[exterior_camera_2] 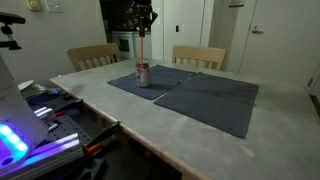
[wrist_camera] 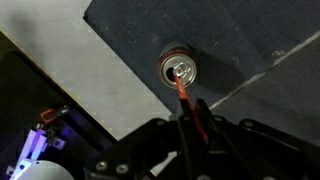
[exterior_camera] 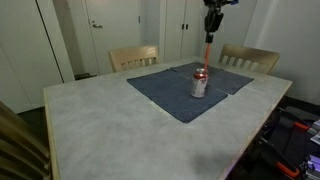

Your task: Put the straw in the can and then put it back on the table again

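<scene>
the tool (exterior_camera: 211, 28) is clamped on the top of the straw (exterior_camera: 207, 52), which hangs upright with its lower end at the top of the can (exterior_camera: 200, 84). the can stands on a dark mat (exterior_camera: 160, 95) toward the far edge of the worktop (exterior_camera: 100, 125); broad bare surface runs along the near edge.

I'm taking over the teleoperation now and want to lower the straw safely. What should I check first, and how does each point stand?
1. The gripper is shut on the straw: ok.
2. The straw hangs roughly upright below the gripper in both exterior views: ok.
3. The can stands upright on the dark mat: ok.
4. The straw's lower end is at the can's top in the wrist view: ok.
5. The tip is lined up with the drinking hole, or already in it: cannot tell.
</scene>
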Available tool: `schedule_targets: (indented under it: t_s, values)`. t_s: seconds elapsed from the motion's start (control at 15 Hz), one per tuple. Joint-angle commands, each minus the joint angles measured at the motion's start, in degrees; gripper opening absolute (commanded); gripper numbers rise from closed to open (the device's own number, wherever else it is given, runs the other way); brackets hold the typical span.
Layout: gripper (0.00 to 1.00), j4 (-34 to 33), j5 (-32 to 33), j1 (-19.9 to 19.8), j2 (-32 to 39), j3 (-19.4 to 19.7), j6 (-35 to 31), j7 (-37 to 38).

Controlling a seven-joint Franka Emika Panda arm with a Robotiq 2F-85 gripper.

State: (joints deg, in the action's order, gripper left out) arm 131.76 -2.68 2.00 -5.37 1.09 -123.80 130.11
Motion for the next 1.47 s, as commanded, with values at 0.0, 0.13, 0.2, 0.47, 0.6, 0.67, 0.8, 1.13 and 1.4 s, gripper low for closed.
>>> schedule_targets:
  t_s: [0.0, 0.13, 0.2, 0.47, 0.6, 0.67, 0.8, 1.13, 1.4]
  values:
    - [0.02, 0.7, 2.2, -1.2, -2.8, -1.2, 2.0, 0.8]
    - [0.02, 0.7, 3.0, -1.2, -3.8, -1.6, 2.3, 1.2]
    - [0.02, 0.7, 3.3, -1.2, -4.2, -1.8, 2.4, 1.3]
    - [0.02, 0.5, 4.4, -1.2, -5.8, -2.6, 3.5, 2.0]
    - [0.02, 0.4, 4.8, -1.3, -6.5, -3.0, 3.9, 2.1]
    - [0.02, 0.2, 4.9, -1.3, -6.6, -3.1, 4.0, 2.1]
    - [0.02, 0.2, 5.0, -1.4, -7.3, -3.4, 3.5, 1.9]
    - [0.02, 0.7, 4.7, -1.5, -10.2, -3.8, 2.8, 1.9]
    - [0.02, 1.0, 4.7, -1.9, -12.8, -4.2, 2.2, 2.3]
